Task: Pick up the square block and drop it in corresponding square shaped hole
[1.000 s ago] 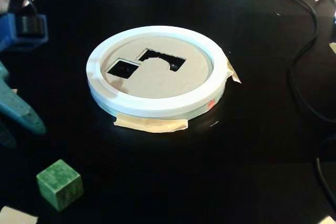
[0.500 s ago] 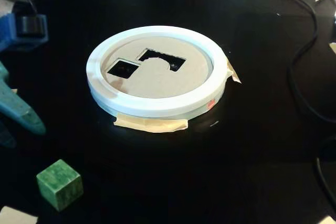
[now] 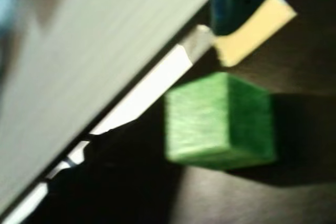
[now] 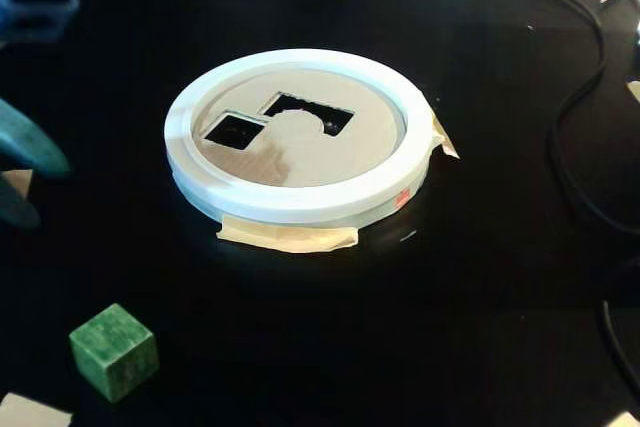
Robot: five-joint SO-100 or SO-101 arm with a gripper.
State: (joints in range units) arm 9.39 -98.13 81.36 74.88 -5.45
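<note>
Fixed view: green block (image 4: pixel 114 351) sits untouched on the desk (image 4: pixel 480 297), well short of the square hole (image 4: pixel 233 131), tool (image 4: pixel 22 172) spread open, everything left.

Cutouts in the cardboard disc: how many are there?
2. The small square hole lies at the left of the disc; the larger irregular cutout is just to its right, nearer the centre.
</note>
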